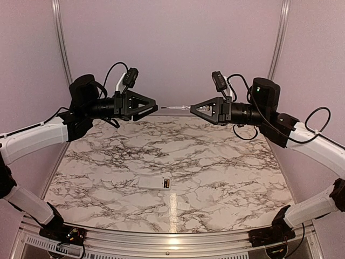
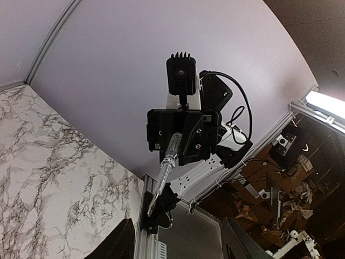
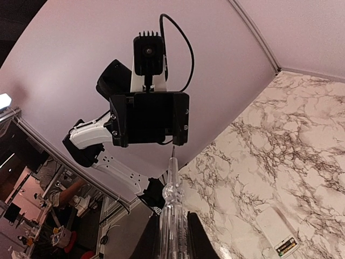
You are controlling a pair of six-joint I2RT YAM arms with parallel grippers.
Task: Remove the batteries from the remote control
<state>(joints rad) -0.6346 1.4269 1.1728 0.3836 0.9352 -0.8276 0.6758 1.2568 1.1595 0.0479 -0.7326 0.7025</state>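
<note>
Hanging well above the remote control (image 1: 152, 182), right fingers (image 1: 194, 108) clamped on tool (image 1: 175, 108), left fingers (image 1: 153, 106) parted, empty.

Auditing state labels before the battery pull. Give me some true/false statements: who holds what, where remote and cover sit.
1. The right gripper is shut on the slim clear pointed tool. True.
2. The left gripper holds the small flat white plastic remote control. False: its jaws stand open and empty; the remote lies on the marble-patterned table.
3. The remote's dark battery recess faces up. True.
4. The small white rounded cover piece is fitted on the remote. False: it lies apart on the table.
5. Both grippers rest on the table. False: both are raised above it, facing each other.
</note>
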